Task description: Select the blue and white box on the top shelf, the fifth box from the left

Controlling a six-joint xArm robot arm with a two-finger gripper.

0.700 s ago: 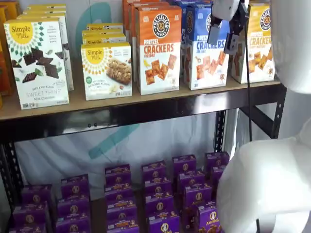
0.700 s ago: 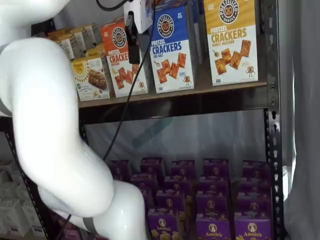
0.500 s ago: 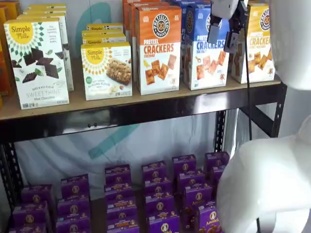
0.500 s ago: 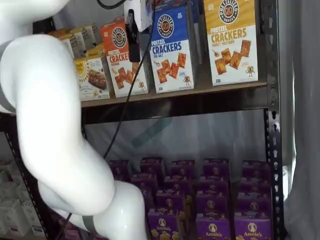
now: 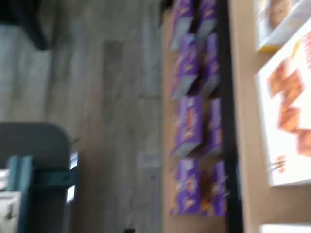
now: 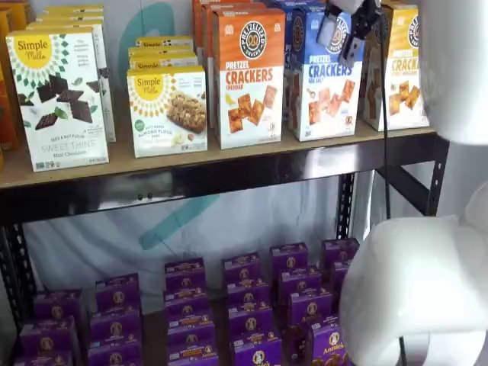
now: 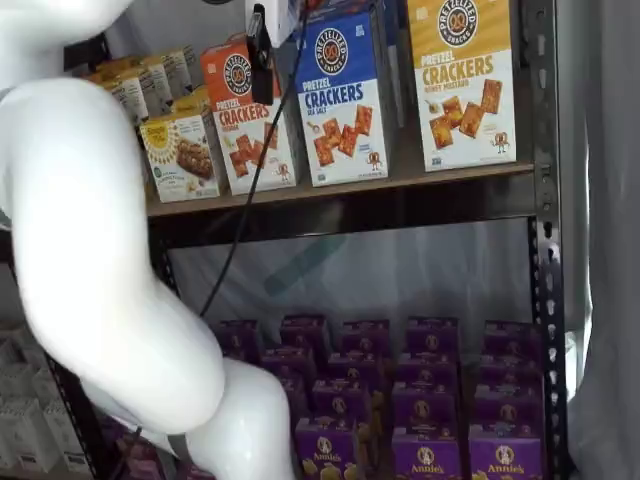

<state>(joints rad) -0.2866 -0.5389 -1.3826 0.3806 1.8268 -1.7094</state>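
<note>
The blue and white box stands upright on the top shelf, between an orange-topped and a yellow-topped cracker carton. It shows in both shelf views. My gripper hangs from the top edge in front of the box's upper half. Its two black fingers stand apart with a gap between them and hold nothing. In a shelf view only one black finger shows side-on, left of the box. The shelf's rail also shows there. The wrist view is blurred and turned on its side.
The orange-topped carton and the yellow-topped carton flank the box. Simple Mills boxes stand further left. Small purple boxes fill the lower level. My white arm covers much of the left. A black upright stands at the right.
My gripper has risen and shifted a little left in front of the blue and white box. The arm's white links have moved with it. The boxes have not moved.
</note>
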